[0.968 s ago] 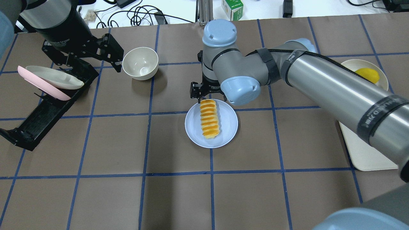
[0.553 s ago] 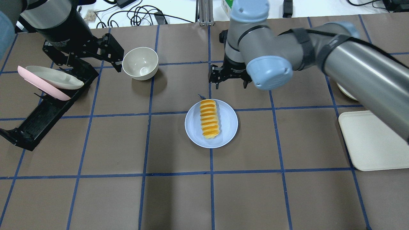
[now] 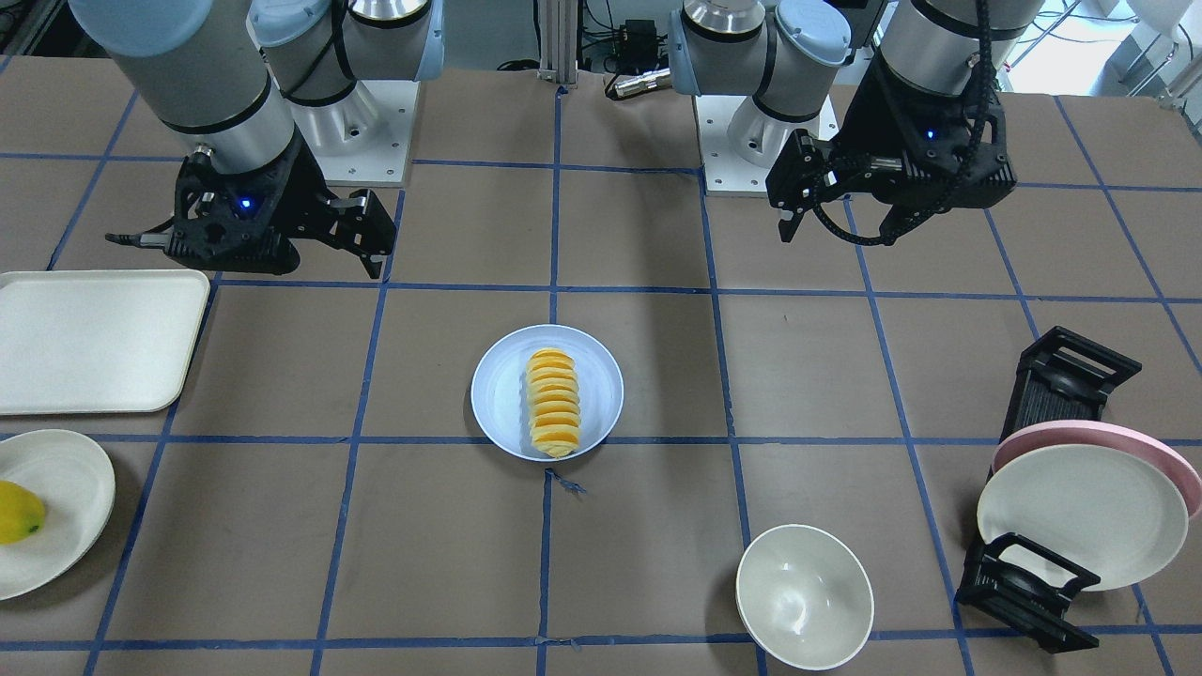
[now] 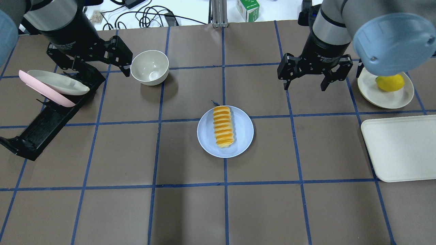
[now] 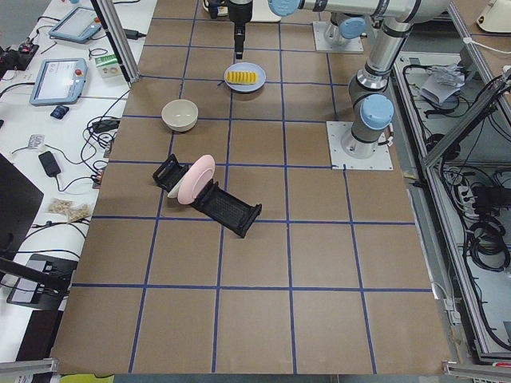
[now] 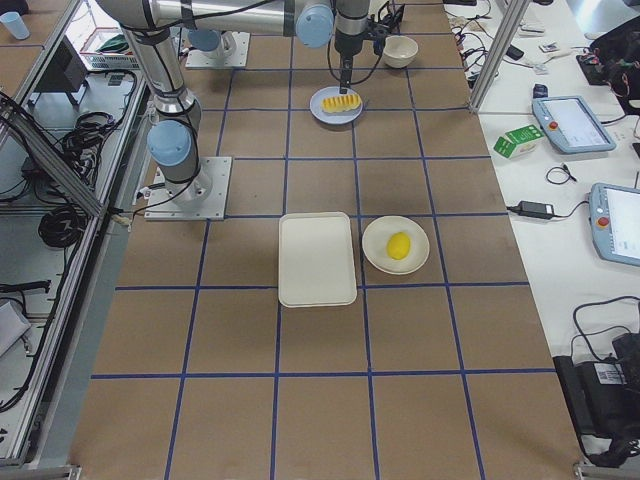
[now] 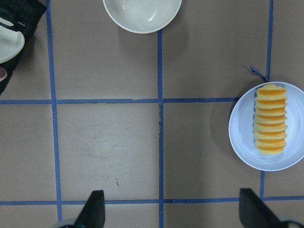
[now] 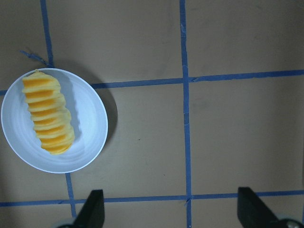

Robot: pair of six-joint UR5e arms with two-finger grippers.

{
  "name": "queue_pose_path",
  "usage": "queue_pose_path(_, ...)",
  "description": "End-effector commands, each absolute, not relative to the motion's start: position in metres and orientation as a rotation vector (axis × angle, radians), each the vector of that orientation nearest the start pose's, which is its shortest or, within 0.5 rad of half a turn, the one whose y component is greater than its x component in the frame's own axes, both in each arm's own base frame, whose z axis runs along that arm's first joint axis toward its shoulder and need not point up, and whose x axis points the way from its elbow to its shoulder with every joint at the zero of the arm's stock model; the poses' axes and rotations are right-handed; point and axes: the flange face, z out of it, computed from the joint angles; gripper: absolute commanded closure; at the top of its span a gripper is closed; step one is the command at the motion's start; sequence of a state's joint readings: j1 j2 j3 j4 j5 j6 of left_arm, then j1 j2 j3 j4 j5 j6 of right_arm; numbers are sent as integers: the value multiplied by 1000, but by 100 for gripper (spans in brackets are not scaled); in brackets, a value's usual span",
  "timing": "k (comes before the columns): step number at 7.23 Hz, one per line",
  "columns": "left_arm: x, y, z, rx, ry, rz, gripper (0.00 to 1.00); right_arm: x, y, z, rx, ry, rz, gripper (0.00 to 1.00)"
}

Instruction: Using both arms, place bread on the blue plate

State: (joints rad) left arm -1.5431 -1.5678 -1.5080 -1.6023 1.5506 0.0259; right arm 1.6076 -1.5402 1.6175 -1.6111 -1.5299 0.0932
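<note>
Left gripper (image 4: 123, 58) open and empty beside the bowl (image 4: 150, 67), bread (image 4: 223, 126) lying flat across the middle of the blue plate (image 4: 243, 131), right gripper (image 4: 305, 85) open, empty, well clear: placement looks done, only parking arms left.

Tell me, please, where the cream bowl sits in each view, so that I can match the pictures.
Exterior front-facing: bowl low, right of centre.
Overhead exterior: bowl upper left.
Exterior left: bowl upper left.
Exterior right: bowl near the top, right of centre.
Left wrist: bowl cut by the top edge.
Right wrist: not in it.
Shared landmark: the blue plate holding the bread, in all six.
</note>
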Motion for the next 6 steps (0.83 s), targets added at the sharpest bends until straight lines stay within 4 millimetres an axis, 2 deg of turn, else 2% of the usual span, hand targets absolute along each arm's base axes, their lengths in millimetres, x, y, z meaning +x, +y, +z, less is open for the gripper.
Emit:
queue_pose_path(1,-124,-498,512,29,3152,-25,0,155,-466,490,85,3099,-24,0)
queue_pose_path(2,-124,-500,510,34,3150,-20,0,151,-460,485,94,3110,67,0)
queue_pose_path(6,-123,-501,510,91,3127,-28,0,147,-454,490,104,3151,69,0)
